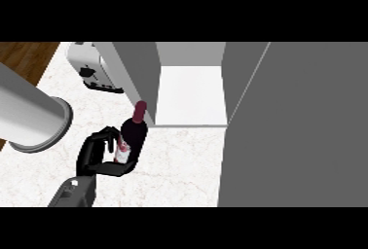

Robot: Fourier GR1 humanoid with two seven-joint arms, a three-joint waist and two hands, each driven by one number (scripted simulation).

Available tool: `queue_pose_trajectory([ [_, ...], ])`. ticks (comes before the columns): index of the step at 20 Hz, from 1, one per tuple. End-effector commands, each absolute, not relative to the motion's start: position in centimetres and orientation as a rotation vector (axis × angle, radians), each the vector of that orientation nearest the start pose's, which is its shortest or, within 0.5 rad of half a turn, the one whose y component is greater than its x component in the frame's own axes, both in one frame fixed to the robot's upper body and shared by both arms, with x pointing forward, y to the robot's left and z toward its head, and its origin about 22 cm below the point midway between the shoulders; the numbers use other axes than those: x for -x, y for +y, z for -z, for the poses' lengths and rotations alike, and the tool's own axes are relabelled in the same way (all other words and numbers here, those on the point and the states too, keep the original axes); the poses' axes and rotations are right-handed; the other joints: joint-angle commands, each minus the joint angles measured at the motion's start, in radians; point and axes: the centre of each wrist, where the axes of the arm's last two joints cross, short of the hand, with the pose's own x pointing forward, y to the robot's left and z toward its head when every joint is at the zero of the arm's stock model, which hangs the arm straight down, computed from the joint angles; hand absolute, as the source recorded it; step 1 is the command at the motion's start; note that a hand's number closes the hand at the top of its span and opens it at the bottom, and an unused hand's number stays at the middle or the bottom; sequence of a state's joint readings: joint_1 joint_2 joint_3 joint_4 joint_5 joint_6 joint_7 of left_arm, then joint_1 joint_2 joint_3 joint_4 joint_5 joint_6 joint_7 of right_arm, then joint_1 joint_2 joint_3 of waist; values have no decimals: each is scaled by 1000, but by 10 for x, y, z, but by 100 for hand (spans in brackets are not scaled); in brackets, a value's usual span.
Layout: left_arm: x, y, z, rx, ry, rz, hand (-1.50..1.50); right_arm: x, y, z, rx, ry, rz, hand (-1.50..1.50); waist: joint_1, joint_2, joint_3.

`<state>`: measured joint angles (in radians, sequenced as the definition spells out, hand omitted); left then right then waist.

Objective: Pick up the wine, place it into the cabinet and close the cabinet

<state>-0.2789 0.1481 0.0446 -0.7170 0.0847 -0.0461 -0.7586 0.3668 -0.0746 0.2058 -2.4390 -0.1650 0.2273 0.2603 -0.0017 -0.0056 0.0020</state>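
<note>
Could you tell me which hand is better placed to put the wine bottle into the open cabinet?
Left: the left hand curls round the wine bottle beside the open cabinet; the other is unseen.

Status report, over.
Left hand curled round wine bottle, right hand out of view. Bottle just short of open cabinet, not inside. Nothing between them.

A white marbled table [179, 165] lay under even light, brown wooden floor [25, 56] showing past its far-left corner; a toaster [93, 68] stood beside the grey cabinet [137, 68].
</note>
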Motion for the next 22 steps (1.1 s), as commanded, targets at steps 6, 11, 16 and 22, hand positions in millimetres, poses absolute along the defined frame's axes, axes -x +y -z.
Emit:
queue_pose_trajectory([
  [6, -291, 218, 62, -40, -1738, 99, 150, -100, -230, -145, -367, -1860, -211, -150, -4, 1, -1],
  [11, -308, 194, 32, -28, -1687, 146, 150, -98, -227, -165, -370, -1855, -208, -150, -2, 3, -2],
  [16, -313, 151, 32, -106, -1711, 259, 150, -108, -230, -153, -370, -1874, -224, -150, -11, 5, -2],
  [22, -324, 132, 16, -148, -1694, 262, 150, -98, -232, -153, -387, -1874, -230, -150, -33, 4, -2],
])
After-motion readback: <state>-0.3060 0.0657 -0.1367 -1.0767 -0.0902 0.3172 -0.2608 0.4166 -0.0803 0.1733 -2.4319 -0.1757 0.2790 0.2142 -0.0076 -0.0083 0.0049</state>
